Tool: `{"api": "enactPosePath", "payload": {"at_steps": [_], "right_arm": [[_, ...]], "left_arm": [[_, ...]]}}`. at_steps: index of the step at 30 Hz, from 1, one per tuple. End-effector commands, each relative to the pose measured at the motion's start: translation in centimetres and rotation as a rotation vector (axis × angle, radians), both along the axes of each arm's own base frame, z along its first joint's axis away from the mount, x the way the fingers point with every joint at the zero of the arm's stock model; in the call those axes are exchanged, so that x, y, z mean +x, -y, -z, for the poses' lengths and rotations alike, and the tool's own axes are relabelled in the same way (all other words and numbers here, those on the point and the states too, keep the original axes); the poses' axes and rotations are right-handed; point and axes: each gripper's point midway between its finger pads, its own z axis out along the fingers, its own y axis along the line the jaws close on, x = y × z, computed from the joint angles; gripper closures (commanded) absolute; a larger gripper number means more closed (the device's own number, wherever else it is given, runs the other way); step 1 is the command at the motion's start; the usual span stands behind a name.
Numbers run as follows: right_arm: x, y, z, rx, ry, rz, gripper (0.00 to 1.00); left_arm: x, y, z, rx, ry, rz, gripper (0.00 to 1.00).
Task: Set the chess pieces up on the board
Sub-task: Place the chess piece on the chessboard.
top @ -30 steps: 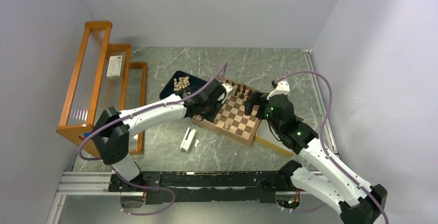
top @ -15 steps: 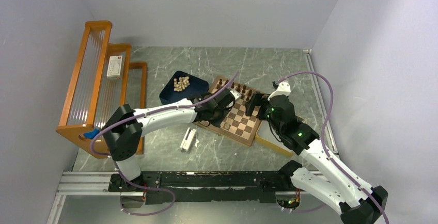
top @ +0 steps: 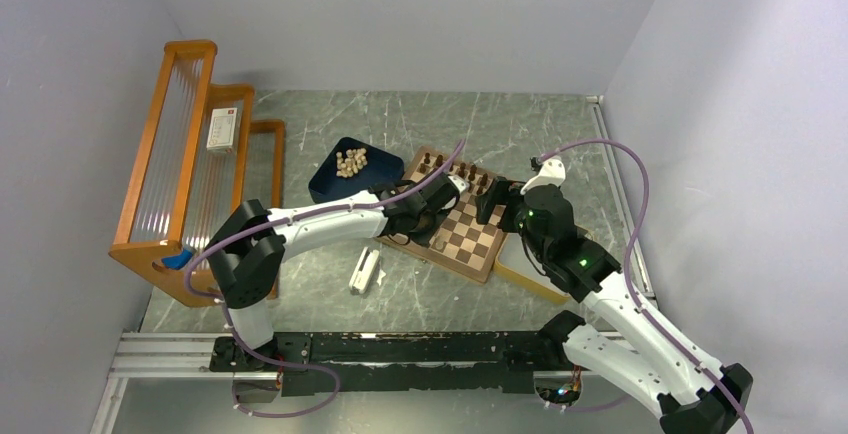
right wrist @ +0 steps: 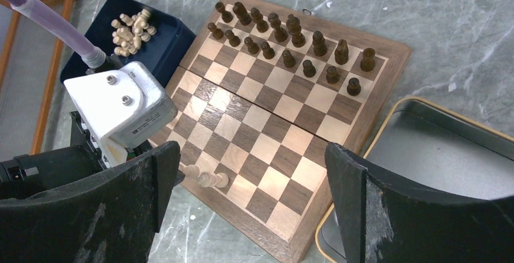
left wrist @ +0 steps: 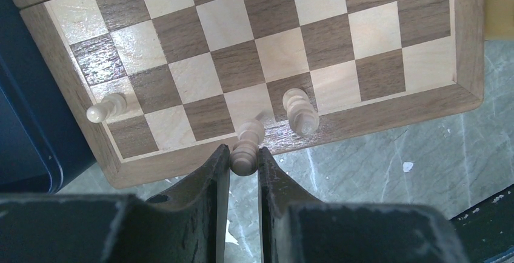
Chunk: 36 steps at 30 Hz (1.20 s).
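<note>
The left gripper (left wrist: 244, 156) clenched a pale piece (left wrist: 248, 137) upright over the board's (left wrist: 394, 100) near edge, probably for its back row; the right gripper (right wrist: 248, 172) hung released, empty.

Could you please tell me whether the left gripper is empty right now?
No, the left gripper is clamped on a pale chess piece at the edge of the board.

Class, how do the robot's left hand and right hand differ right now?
The left hand is shut on a pale chess piece; the right hand is open and holds nothing. The left hand sits low at the board's edge; the right hand hangs higher. Both have black fingers.
</note>
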Motion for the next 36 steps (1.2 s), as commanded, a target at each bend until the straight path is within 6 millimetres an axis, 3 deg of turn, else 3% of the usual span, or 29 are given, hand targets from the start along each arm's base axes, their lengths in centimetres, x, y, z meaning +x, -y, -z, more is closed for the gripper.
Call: {"api": "enactPosePath", "payload": {"at_steps": [1, 9, 36], "right_arm": [[0.2, 0.3, -0.7, 0.002, 0.032, 0.019, 0.06], [0.4, 0.2, -0.5, -0.009, 0.027, 0.017, 0.06], [0.1, 0.7, -0.8, -0.008, 0.037, 0.027, 0.06]], "left_arm": [[0.6, 1.5, -1.1, -0.04, 0.026, -0.002, 0.82], [0.5, 1.6, 0.5, -0.021, 0.017, -0.009, 0.82], [1.2, 1.6, 1.4, 0.027, 0.054, -0.025, 0.77]]}}
